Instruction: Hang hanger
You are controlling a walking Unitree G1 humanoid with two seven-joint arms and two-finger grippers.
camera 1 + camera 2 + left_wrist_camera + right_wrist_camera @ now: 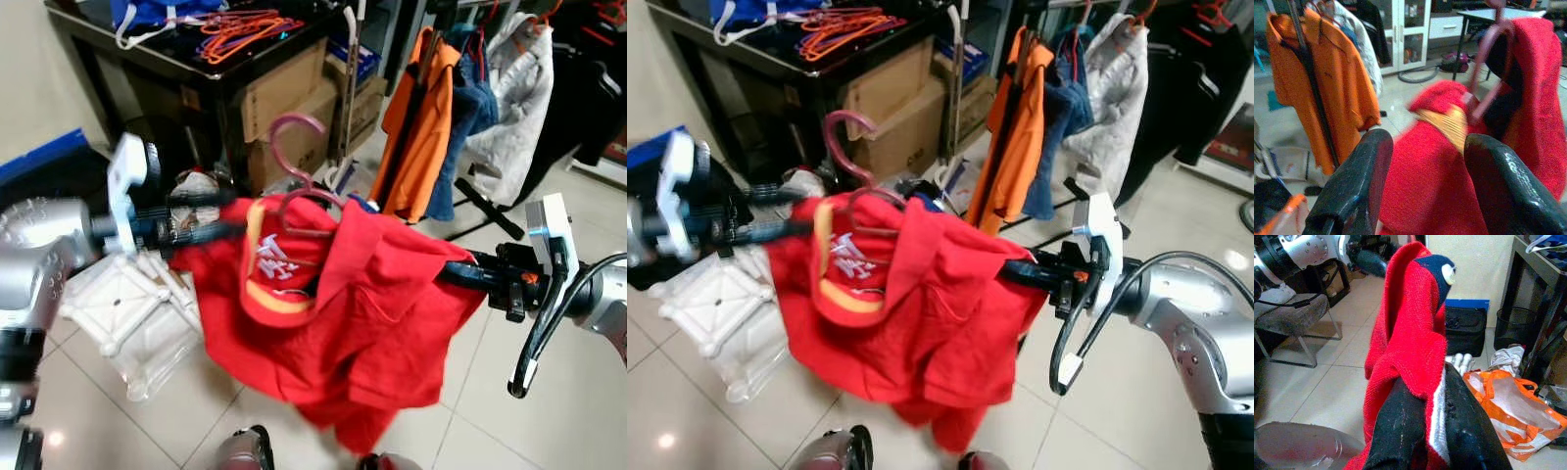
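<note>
A red shirt (343, 313) with unreadable white writing at its collar hangs on a pink hanger (299, 171) between both arms. The right gripper (1425, 431) is clenched on its cloth; the left gripper (1425, 186) grips its other shoulder. Behind, over pale floor tiles (558, 392), stand cardboard boxes (284, 113) and a garment rack (480, 88).

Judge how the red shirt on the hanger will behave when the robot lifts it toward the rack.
The red shirt sags between both grippers, so it is probably floppy. It looks light. The pink hanger sits tilted inside, so it might slip.
</note>
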